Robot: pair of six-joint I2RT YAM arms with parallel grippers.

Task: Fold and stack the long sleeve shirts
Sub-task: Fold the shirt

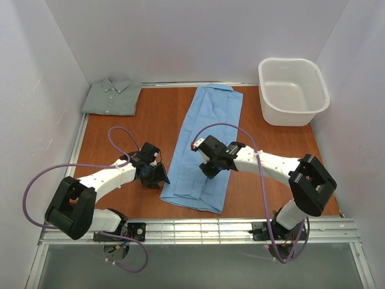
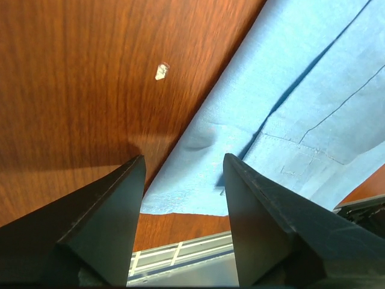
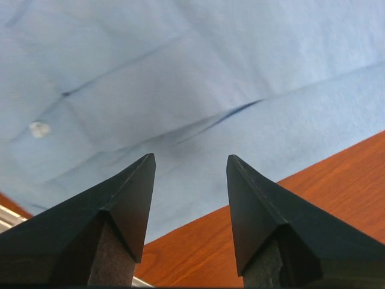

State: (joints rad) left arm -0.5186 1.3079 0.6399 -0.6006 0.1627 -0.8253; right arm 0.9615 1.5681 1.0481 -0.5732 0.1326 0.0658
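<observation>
Since the sky-blue shirt (image 1: 203,135) lies as a long narrow strip in the middle of the desk (image 1: 135,129), with its long axis running from the collar at the upper centre of the frame down to the hem at the lower centre, we judge that the coming fold must go along this axis, hem toward collar. Both arms wait at the hem end. The left end effector (image 1: 157,176) is just beside the strip's left edge, and the right end effector (image 1: 210,168) hangs over its right part. Both are released, fingers apart, with nothing between them. The cloth looks flat, with only soft creases. The grey-green shirt (image 1: 112,96) lies folded at the upper left, well apart.
</observation>
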